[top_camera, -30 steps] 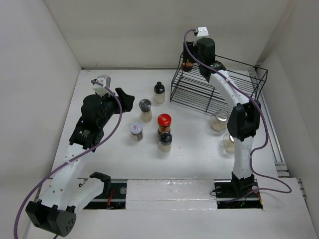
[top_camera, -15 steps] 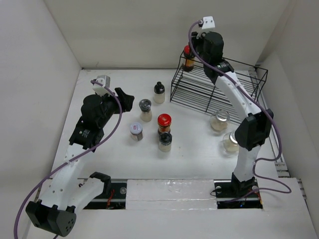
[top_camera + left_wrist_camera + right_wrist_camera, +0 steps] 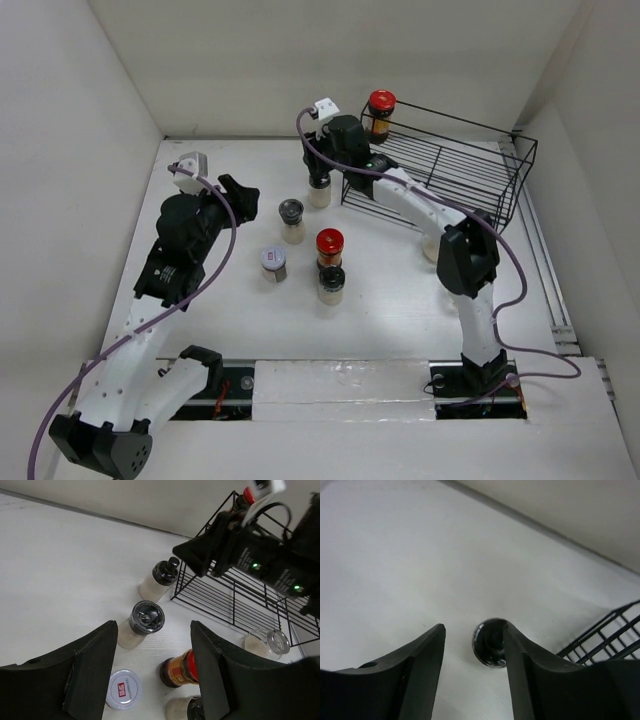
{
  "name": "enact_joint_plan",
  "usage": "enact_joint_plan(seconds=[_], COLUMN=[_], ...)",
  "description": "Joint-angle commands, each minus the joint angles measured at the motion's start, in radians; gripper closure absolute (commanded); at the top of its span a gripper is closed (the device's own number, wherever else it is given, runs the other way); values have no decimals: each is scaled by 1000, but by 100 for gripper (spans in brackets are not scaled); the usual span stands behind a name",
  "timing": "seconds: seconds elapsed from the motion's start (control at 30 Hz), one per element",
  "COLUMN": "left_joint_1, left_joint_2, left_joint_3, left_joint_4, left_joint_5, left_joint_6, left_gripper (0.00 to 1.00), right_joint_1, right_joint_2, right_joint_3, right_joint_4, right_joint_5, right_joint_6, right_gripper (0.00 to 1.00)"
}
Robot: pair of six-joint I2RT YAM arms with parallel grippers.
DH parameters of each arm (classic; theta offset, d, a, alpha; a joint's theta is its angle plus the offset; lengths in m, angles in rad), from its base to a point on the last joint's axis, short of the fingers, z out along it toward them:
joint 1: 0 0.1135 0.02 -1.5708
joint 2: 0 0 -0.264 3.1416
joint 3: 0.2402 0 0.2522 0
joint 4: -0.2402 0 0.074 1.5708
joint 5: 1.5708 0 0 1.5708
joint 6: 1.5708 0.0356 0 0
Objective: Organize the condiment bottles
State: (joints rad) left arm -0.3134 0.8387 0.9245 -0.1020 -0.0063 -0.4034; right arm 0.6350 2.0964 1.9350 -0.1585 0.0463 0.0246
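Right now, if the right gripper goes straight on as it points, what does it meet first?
Probably the black-capped bottle, standing below the open right gripper. Its cap lies close beside one finger, so that finger might touch first. Depth is unclear.

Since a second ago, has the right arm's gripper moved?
Yes. The right gripper swung left from the black wire rack's far-left corner, where a red-lidded dark jar stands, to above the black-capped pale bottle beside the rack, fingers open.
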Motion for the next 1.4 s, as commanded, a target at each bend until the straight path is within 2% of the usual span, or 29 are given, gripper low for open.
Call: enact_joint_plan(seconds=[0.0, 0.07, 0.43, 0.7, 0.83, 0.87, 0.93, 1.0, 1.2, 1.37], left_joint_1=[-3, -3, -3, -3, -3, -3, -3, -3, -3, -3], left_joint_2=[-26, -26, -26, -26, -26, -26, -26, -26, -16, -7], left_joint_3=[-3, -3, -3, -3, -3, -12, -12, -12, -12, -12], left_joint_4=[24, 24, 24, 24, 33, 33, 33, 33, 33, 33], left_joint_5=[-5, 5, 23, 23, 32, 32, 32, 42, 42, 42], left_joint_6=[-12, -12, -12, -3, -3, -3, -3, -3, -3, -3], left_gripper=[45, 45, 45, 45, 45, 45, 45, 45, 45, 45], right_joint_1=[-23, -23, -4, -4, -4, 5, 5, 5, 43, 16], right_joint_2=[23, 48, 102, 157, 168, 177, 177, 142, 9, -215], right_joint_3=[64, 73, 73, 91, 111, 111, 111, 64, 24, -11], right_joint_4=[-41, -41, -30, -30, -21, -21, 3, 39, 132, 237], right_joint_5=[47, 58, 87, 78, 78, 78, 78, 78, 69, -46], right_joint_6=[24, 38, 57, 66, 66, 66, 66, 66, 46, 46], right_gripper=[43, 40, 40, 51, 51, 53, 66, 71, 74, 74])
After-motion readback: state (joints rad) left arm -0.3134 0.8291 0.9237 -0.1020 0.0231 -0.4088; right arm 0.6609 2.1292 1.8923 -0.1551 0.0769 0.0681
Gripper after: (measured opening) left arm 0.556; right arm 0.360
